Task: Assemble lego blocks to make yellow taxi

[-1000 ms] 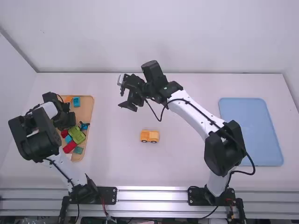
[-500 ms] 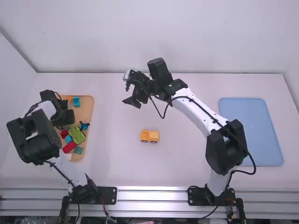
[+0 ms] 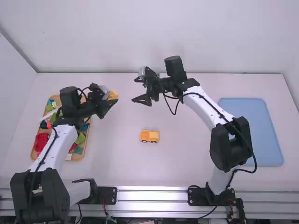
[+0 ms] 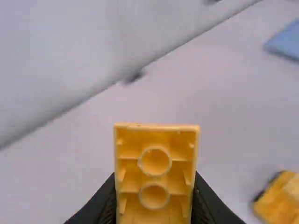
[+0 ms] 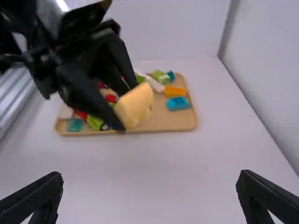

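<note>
In the high view my left gripper (image 3: 106, 99) is off the tray's right side, shut on a yellow block (image 3: 113, 95). The left wrist view has the block (image 4: 155, 170), its hollow underside with round tubes facing the camera, between the fingers of my left gripper (image 4: 155, 205). My right gripper (image 3: 140, 89) is up the table, right of the left one; in the right wrist view my right gripper (image 5: 149, 196) stands wide open with nothing between its fingers. An orange-yellow wheeled car base (image 3: 149, 136) stands mid-table, nearer the arm bases than both grippers.
A wooden tray (image 3: 89, 135) at the left holds several red, green, blue and teal blocks, partly under the left arm. A blue flat tray (image 3: 251, 131) lies at the right. The back wall (image 3: 159, 46) rises behind the table.
My left gripper has come up out of the tray and swung right with the yellow block. The right gripper has shifted a little to the right, staying open. The car base has not moved.
</note>
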Controlling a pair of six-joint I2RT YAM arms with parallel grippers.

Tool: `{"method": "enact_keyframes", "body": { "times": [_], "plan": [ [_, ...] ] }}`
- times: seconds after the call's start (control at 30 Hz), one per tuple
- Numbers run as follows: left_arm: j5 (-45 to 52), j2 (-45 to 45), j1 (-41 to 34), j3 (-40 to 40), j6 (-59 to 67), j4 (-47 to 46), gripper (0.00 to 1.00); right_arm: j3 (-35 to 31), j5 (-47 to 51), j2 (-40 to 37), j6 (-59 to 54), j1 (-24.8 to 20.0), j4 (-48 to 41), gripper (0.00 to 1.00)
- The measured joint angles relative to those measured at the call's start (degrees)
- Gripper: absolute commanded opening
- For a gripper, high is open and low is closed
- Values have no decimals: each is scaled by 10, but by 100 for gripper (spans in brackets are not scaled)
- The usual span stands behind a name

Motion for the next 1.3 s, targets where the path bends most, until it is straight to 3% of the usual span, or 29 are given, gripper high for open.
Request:
{"method": "enact_keyframes", "body": {
  "times": [0.27,0.57,1.03,1.07,1.23,1.3],
  "plan": [
    [130,53,-82,-4,-38,160,7,-18,-137,0,-11,-35,7,83],
    [199,145,-94,-4,-170,374,7,-33,-209,0,-31,-49,8,70],
    [226,156,-93,-4,-228,392,8,-37,-168,0,3,-26,68,59],
    [228,156,-94,-4,-228,392,8,-37,-158,0,8,-20,68,53],
    [227,156,-94,-4,-229,394,8,-37,-150,0,15,-16,69,51],
    [228,156,-94,-4,-229,398,9,-37,-150,0,17,-20,69,45]
  ]
}}
